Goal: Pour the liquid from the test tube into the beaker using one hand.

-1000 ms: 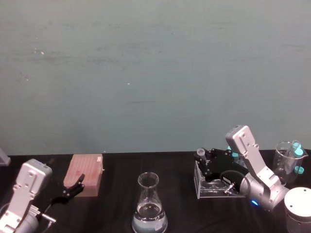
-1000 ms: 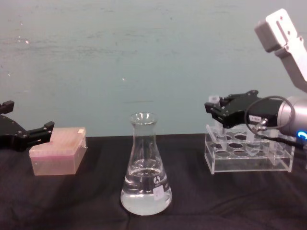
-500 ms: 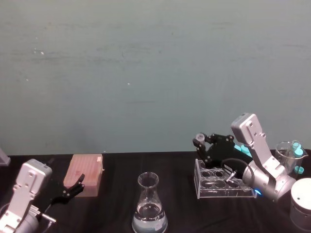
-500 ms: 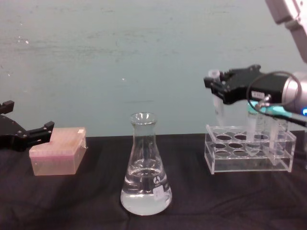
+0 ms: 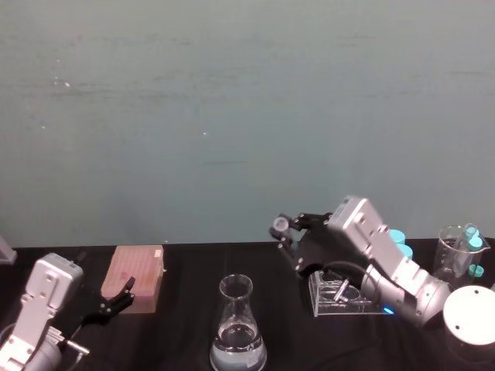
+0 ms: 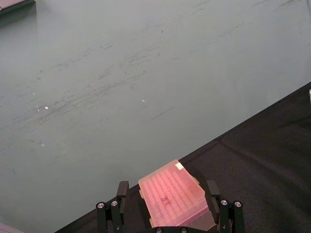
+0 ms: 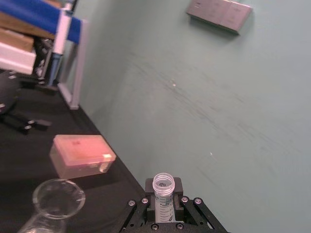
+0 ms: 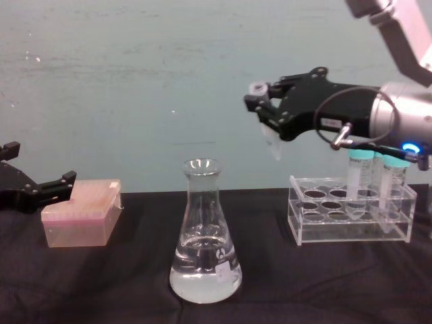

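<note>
From the head: carries the tube clamped in the right jaws, high at about 1 o'clock from the beaker and lifted clear of the rack at 3 o'clock. Holds it mouth-up, probably so nothing spills before reaching the neck. Parks the left jaws low at 9 o'clock, just beside the pink box, presumably out of the way for a one-handed pour. Crops a white round object at the frame's 4 o'clock; cannot say what it is. From the left wrist: finds the left jaws apart and empty, framing the pink box; hard to judge whether it lies between them or just beyond. From the right wrist: looks onto the tube's open, capless rim, pinched on both sides; hides the lower body and tip behind the jaws, so no reading of the liquid level. Catches just the beaker's mouth, cut by the edge. From the chest: shows the tube nearly upright, tip down, at 2 o'clock above the beaker's rim and apart from it, not yet over the mouth, so pouring looks not begun. Reveals a clear pool in the beaker's base. Cannot make out any liquid inside the tube.
</note>
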Controlling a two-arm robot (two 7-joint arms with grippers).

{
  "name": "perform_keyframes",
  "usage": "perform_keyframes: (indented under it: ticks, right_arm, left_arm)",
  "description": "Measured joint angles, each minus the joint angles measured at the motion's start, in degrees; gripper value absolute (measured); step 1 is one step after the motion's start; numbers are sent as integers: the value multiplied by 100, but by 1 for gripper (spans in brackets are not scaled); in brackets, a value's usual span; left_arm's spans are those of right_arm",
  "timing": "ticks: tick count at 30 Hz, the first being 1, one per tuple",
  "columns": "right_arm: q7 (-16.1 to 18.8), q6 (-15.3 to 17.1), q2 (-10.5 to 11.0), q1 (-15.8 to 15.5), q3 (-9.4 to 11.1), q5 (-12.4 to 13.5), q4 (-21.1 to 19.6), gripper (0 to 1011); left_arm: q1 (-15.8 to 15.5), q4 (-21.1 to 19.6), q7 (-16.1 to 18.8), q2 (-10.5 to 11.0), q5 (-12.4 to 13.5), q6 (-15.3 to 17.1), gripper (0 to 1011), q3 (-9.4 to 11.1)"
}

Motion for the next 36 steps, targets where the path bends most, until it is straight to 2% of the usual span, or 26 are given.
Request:
perform_keyframes:
  ticks: [7,10,13,20,22,24,26,29,36]
  right_arm:
    - [-41,-181,47,63,-249,-415,-16,199]
    - [-120,-288,79,82,-358,-663,-25,200]
    - [-265,-389,117,105,-482,-1019,-33,199]
    - [-428,-496,160,152,-587,-1427,5,200]
    - [-538,-581,181,189,-647,-1673,43,199]
    - [-574,-603,187,199,-662,-1737,52,200]
    - [-716,-696,208,242,-721,-1996,80,199]
    - [-829,-778,225,278,-775,-2220,109,199]
    - [-982,-911,260,327,-867,-2549,136,199]
  left_arm:
    - [0,0,0,0,0,0,1000,0]
    - [0,0,0,0,0,0,1000,0]
    - [0,0,0,0,0,0,1000,0]
    - [0,0,0,0,0,0,1000,0]
    - [0,0,0,0,0,0,1000,0]
    - [0,0,0,0,0,0,1000,0]
    - [0,0,0,0,0,0,1000,0]
    - [0,0,0,0,0,0,1000,0]
    - [0,0,0,0,0,0,1000,0]
